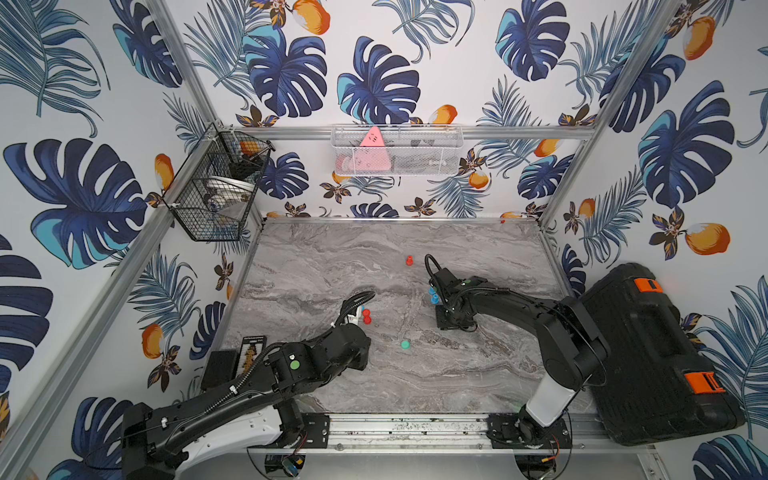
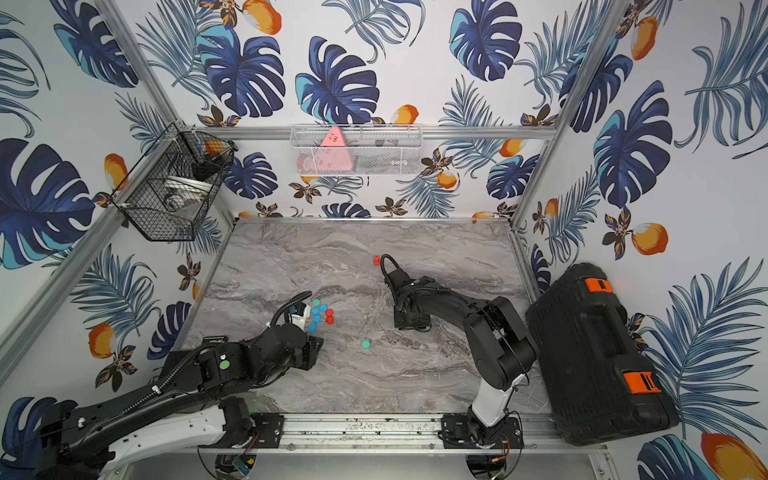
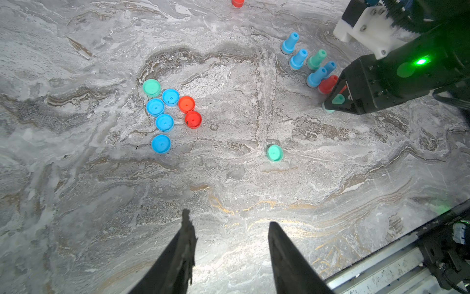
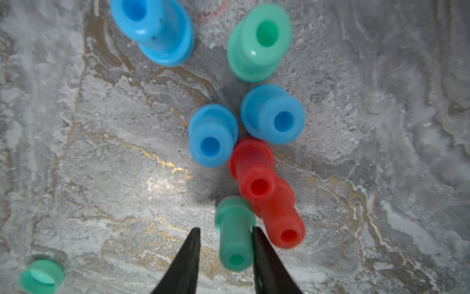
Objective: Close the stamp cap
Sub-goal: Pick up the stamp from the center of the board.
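A grey marbled tabletop (image 1: pixel 332 257) lay inside an aluminium frame (image 1: pixel 407 432), with leaf-and-fruit wallpaper (image 1: pixel 374 83) on the walls. A black wire basket (image 1: pixel 195 216) hung at the back left corner, and a white mesh basket (image 1: pixel 419 162) on the rear rail held a pink triangular piece (image 1: pixel 371 156). A black carrying case (image 1: pixel 648 353) with orange latches (image 1: pixel 647 285) sat at the table's right edge.

We note grey, gold-veined marble tabletop (image 3: pixel 101 203); green stamps (image 4: pixel 235 241), red stamps (image 4: pixel 256 175), blue stamps (image 4: pixel 212 137); green caps (image 3: pixel 274 152), blue caps (image 3: pixel 161 143), red caps (image 3: pixel 193 119).
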Robot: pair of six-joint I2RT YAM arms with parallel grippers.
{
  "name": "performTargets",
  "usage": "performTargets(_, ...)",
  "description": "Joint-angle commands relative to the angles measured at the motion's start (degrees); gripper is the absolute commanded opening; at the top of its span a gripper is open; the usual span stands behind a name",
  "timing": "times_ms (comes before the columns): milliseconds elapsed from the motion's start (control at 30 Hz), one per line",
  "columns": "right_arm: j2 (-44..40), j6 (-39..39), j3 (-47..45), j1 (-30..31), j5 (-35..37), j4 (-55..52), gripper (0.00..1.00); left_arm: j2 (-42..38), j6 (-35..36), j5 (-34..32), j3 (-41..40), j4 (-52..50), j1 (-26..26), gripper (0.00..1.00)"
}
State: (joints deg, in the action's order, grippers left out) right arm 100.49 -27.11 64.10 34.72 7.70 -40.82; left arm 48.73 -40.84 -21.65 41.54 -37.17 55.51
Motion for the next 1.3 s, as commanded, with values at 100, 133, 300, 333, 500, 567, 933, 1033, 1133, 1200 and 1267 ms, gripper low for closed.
performTargets(100,0.32,0.58,0.44,-0.04,0.56,-0.4,0.32,0.0,-1.34,-0.85,0.03,-0.01,0.04,0.52)
performTargets(133,0.37,0.61,0.41,-0.04,0.58,-0.45,0.31,0.0,-1.35,-0.85,0.04,-0.02,0.04,0.51)
performTargets(300,0.16,0.53,0.25,-0.01,0.83,-0.84,0.25,0.13,-1.41,-0.77,0.01,0.07,0.04,0.51)
performTargets(333,-0.13,0.4,0.09,0.03,0.83,-0.9,0.24,0.14,-1.43,-0.65,0.0,0.11,0.04,0.51)
performTargets(500,-1.48,0.22,-0.3,0.08,0.73,-1.32,0.18,0.38,-1.34,-0.67,-0.01,0.05,0.04,0.51)
performTargets(567,-2.07,0.06,-0.3,0.42,0.53,-1.66,0.18,0.17,-1.41,-0.67,-0.09,-0.03,0.04,0.51)
performTargets(933,-3.16,-2.54,5.35,7.62,1.71,-5.03,0.17,-0.85,-2.05,-0.67,-0.84,-0.88,0.04,0.51)
performTargets(1033,-1.47,-3.1,8.19,10.18,1.93,-5.83,0.17,-1.24,-2.26,-0.83,-1.63,-1.06,0.04,0.51)
performTargets(1133,0.67,-3.51,11.1,12.34,2.11,-6.7,0.17,-1.78,-2.49,-0.94,-2.38,-1.33,0.04,0.51)
performTargets(1200,2.45,-3.72,13.12,13.91,2.22,-7.15,0.17,-2.29,-2.62,-1.11,-2.78,-1.58,0.04,0.51)
performTargets(1267,4.24,-3.89,14.78,15.28,2.29,-7.47,0.17,-2.74,-2.84,-1.16,-3.12,-1.86,0.04,0.51)
